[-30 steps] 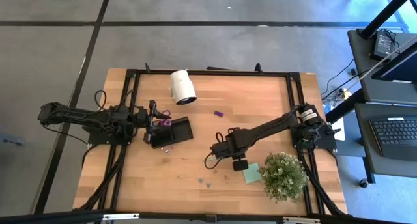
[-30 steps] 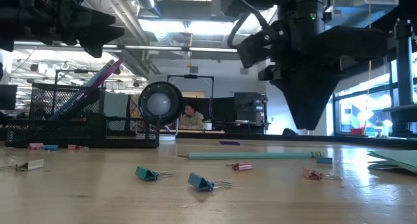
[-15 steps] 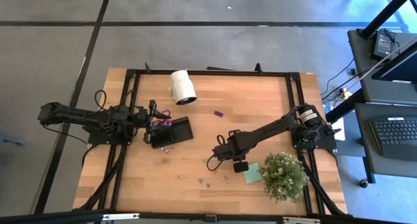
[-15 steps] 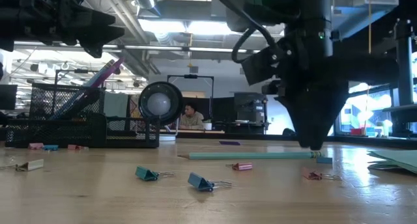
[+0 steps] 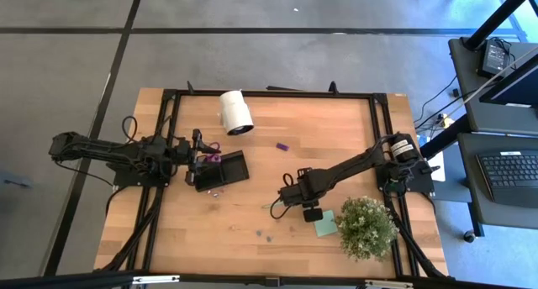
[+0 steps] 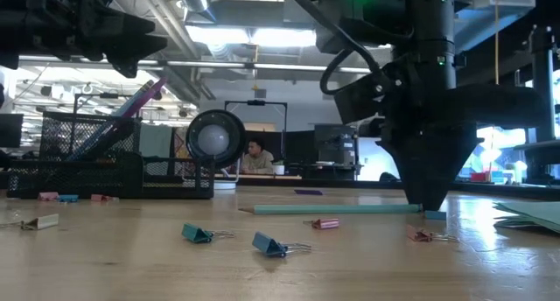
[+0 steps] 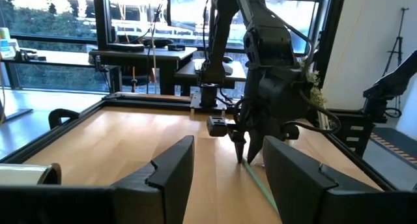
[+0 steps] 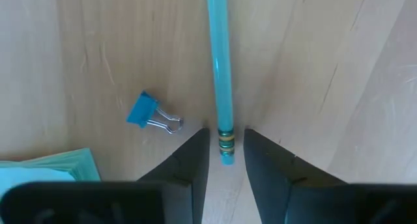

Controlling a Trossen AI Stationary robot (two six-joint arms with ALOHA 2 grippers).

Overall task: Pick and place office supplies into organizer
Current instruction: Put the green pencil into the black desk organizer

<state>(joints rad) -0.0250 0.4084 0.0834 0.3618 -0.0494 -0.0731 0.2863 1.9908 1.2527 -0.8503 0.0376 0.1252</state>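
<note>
Right gripper (image 8: 225, 160) at frame bottom, fingers parted astride pencil (image 8: 219, 68) eraser end. Risk: end-grip lets pencil pivot or slip. Left gripper (image 7: 225, 178) open, idle.

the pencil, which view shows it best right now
The right wrist view: the pencil fills the frame, its eraser end between the right gripper's open fingers. The low view shows it side-on, the left wrist view a sliver, the high view barely.
</note>
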